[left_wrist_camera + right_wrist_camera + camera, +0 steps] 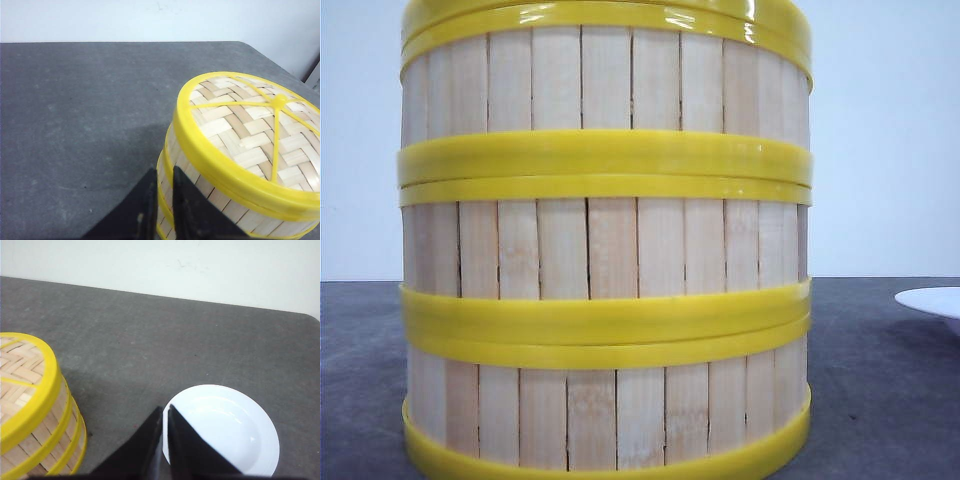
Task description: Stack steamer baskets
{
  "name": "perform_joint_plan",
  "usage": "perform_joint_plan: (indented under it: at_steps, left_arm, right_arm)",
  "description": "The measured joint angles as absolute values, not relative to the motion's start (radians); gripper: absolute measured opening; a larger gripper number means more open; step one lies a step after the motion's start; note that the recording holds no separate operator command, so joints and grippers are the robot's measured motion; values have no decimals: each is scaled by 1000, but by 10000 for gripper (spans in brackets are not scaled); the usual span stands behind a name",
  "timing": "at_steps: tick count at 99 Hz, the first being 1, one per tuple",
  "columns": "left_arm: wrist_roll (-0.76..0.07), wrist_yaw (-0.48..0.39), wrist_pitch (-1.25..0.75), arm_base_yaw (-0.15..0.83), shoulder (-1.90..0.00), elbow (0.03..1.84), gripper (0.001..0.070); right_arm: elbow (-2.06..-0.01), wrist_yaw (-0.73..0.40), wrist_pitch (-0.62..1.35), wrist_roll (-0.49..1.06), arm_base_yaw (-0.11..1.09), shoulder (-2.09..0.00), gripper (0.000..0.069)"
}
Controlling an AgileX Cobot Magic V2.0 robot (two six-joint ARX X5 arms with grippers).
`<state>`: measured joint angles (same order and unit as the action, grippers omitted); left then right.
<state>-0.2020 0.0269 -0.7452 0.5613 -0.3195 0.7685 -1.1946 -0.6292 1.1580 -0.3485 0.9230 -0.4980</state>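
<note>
Stack: the steamer baskets (605, 250) stand as one column of three tiers, filling the centre of the front view; yellow rims meet rim to rim, which judged from the seams keeps each tier seated squarely.
Top tier: the woven lid face (255, 127) with its yellow cross-ribs shows at the right of the left wrist view; nothing rests on it.
Left gripper (161, 210): fingers pressed together, grasping nothing, just beside the stack wall at the lower centre.
Right gripper (164, 440): fingers likewise clenched on nothing, lower centre, over the near rim of the white plate (235, 432).
Table (75, 115): grey surface; its far edge runs across the top of both wrist views.
Clearance: plate and stack lie well apart; open table between them.
Task status: stacking appears complete.
</note>
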Motion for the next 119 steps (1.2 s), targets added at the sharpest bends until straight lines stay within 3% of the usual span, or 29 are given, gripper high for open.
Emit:
perform_joint_plan:
  at_steps: [55, 71, 89, 105, 119]
  left_arm:
    - [-201, 27, -745, 561, -319, 768, 28]
    - [-127, 43, -743, 552, -319, 768, 28]
    - [-59, 128, -620, 414, -297, 703, 28]
    - [-44, 133, -490, 241, -218, 545, 28]
    - [-41, 133, -403, 166, -132, 393, 28]
  right_arm:
    - [-1195, -629, 1158, -348, 923, -498, 11]
    - [-1195, -629, 1158, -348, 923, -498, 11]
    - [-1195, -629, 1158, -348, 923, -498, 11]
    - [-1195, -629, 1158, -348, 923, -498, 11]
    - [-1195, -629, 1158, -348, 923, -498, 11]
